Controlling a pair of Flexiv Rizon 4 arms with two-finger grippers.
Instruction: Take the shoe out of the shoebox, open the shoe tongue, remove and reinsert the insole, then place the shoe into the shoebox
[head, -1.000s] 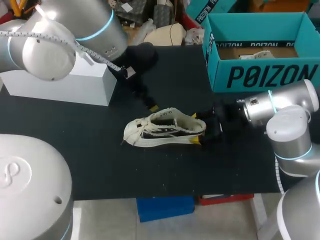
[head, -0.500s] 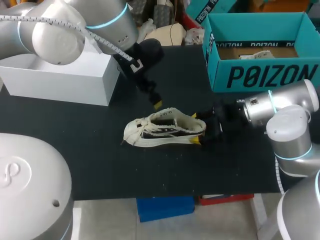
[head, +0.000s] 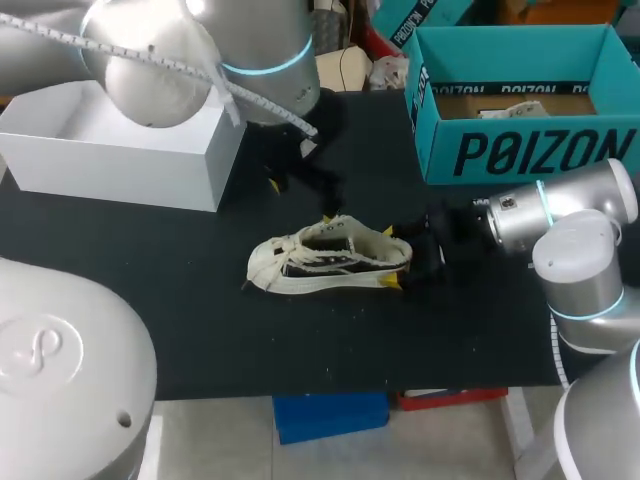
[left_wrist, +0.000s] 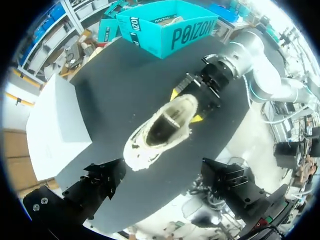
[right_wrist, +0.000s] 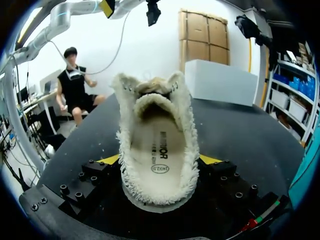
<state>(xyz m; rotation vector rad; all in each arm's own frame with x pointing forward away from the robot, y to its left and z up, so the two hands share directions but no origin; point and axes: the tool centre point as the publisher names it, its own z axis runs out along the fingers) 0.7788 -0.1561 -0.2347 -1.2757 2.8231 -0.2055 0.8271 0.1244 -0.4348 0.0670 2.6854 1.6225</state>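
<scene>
A cream fuzzy-edged shoe (head: 325, 258) stands on its sole in the middle of the black table (head: 200, 320), toe to the left. My right gripper (head: 389, 258) is shut on its heel, one yellow tip on each side. In the right wrist view the shoe (right_wrist: 157, 135) stands between the fingers (right_wrist: 107, 160), with its insole (right_wrist: 160, 155) showing inside. My left gripper (head: 301, 200) hangs open just above and behind the shoe's opening. Seen from the left wrist, the shoe (left_wrist: 160, 130) lies ahead of the left gripper (left_wrist: 165, 182). The teal shoebox (head: 520, 100) stands at the back right.
A white open box (head: 120, 150) stands at the back left of the table; the left wrist view shows this white box (left_wrist: 55, 125) beside the shoe. Loose paper lies inside the teal shoebox (left_wrist: 167, 27). The table's front edge runs well below the shoe.
My left arm has swung right, turning its open gripper nearly in place behind the shoe. The right gripper and the shoe have stayed put.
</scene>
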